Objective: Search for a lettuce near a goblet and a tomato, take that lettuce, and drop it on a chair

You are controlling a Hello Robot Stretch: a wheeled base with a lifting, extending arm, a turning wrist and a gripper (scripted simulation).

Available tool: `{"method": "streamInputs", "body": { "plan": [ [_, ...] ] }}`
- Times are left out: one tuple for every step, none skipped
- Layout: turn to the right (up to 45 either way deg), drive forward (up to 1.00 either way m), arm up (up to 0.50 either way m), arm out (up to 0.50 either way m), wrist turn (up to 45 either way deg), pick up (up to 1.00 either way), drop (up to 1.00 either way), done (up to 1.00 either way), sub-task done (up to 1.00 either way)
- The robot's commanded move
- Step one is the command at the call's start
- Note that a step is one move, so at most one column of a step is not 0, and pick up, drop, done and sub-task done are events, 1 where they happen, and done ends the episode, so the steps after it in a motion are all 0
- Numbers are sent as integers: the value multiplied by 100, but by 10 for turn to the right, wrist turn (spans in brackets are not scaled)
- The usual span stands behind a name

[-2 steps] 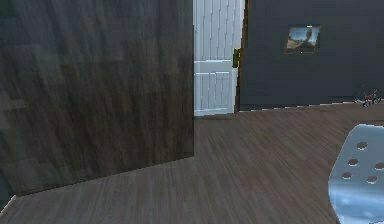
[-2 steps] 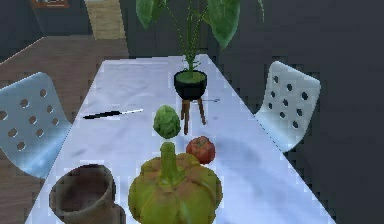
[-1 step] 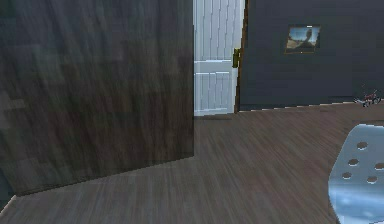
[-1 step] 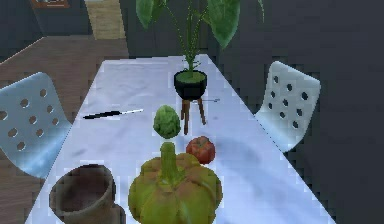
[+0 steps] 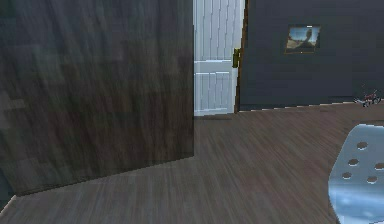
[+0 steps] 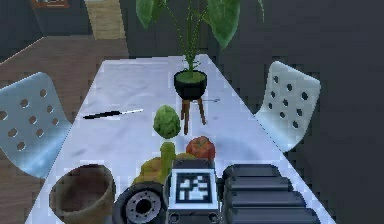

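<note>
Lettuce (image 6: 166, 122), a round green head, sits on the white table (image 6: 120, 85) a little beyond the gripper (image 6: 143, 200), whose dark round body shows at the arm side view's bottom edge, left of 1 white square (image 6: 196, 188) with black marks. Its fingers cannot be made out against the things on the tabletop, so I cannot tell how they stand or whether the gripper holds anything. Right of the square lies the arm (image 6: 262, 195), a dark ribbed bar. Just past the gripper lies a yellow-green lump (image 6: 160, 160), too small to name, with a red tomato (image 6: 200, 147) to its right and a brown bowl (image 6: 83, 192) to the gripper's left. Beside the lettuce rises a thin brown stem (image 6: 186, 112); whether it is the goblet or a leg under the black pot (image 6: 190, 80) with its large-leaved plant (image 6: 190, 20), I cannot tell. A dark knife (image 6: 112, 113) lies left of the lettuce. 2 pale, hole-backed seats flank the table: the left chair (image 6: 30, 120) and the right chair (image 6: 290, 100). The forward view has a dark wooden panel (image 5: 100, 90), a white door (image 5: 217, 55), a framed picture (image 5: 303, 38) on a dark wall, and a pale blue chair (image 5: 358, 175) at the bottom right.
</note>
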Motion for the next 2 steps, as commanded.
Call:
{"method": "streamInputs", "body": {
  "plan": [
    [0,0,0,44,0,0,0,0,0],
    [0,0,0,0,450,0,0,0,0]
  ]
}}
